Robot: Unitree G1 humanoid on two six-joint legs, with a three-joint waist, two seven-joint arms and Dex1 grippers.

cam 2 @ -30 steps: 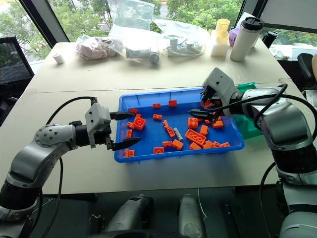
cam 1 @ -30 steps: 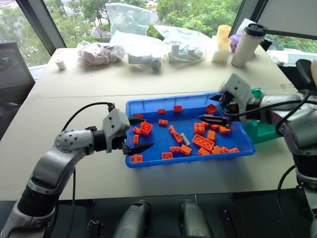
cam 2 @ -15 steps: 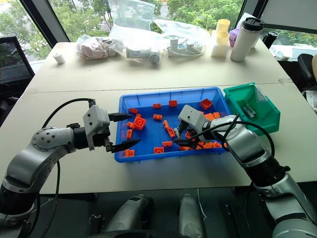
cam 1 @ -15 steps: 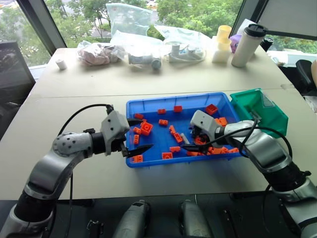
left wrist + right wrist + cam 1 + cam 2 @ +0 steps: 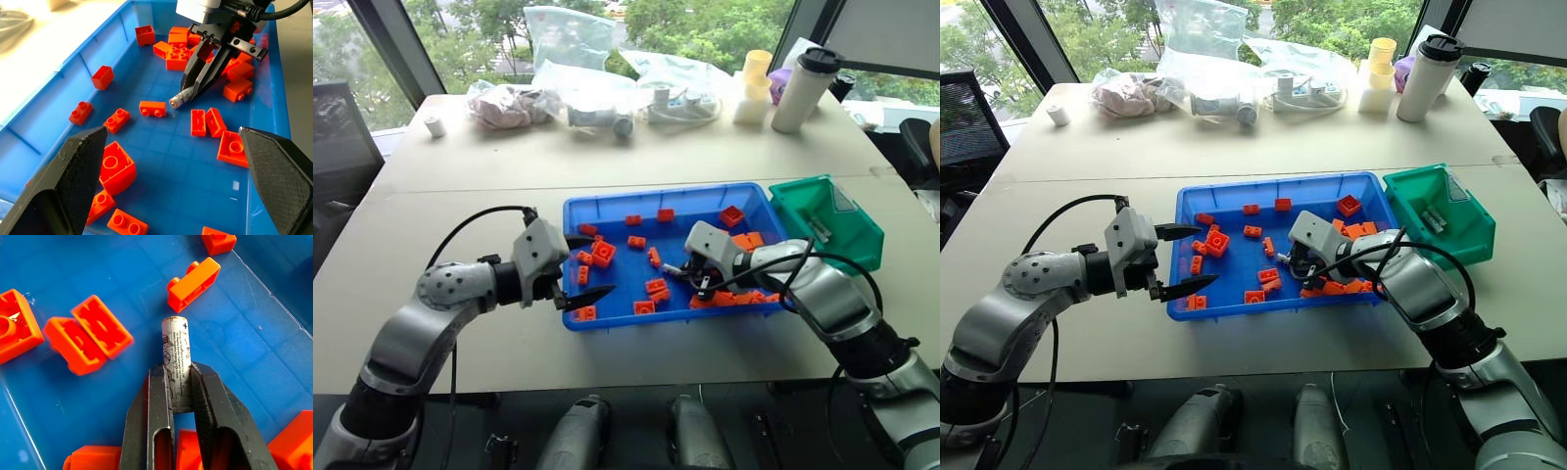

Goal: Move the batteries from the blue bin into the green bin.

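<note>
The blue bin (image 5: 626,320) lies on the table before me, strewn with orange toy bricks (image 5: 602,253). Inside it, near its middle, my right gripper (image 5: 177,369) is shut on one of the batteries (image 5: 175,350), a slim grey cylinder lying low over the bin floor and sticking out past the fingertips. The left wrist view shows the same grip (image 5: 195,90) from across the bin. My left gripper (image 5: 599,264) hangs open over the bin's left end, holding nothing. The green bin (image 5: 1454,245) stands just right of the blue one, with grey batteries (image 5: 1433,217) inside.
Orange bricks crowd the bin floor around the held battery and pile up at the right end (image 5: 744,294). Plastic bags (image 5: 578,93), a yellow cup stack (image 5: 752,83) and a white tumbler (image 5: 803,88) line the far side of the table.
My right gripper came from near the green bin down and left into the blue bin, then shut on a battery. The left arm stayed put.
</note>
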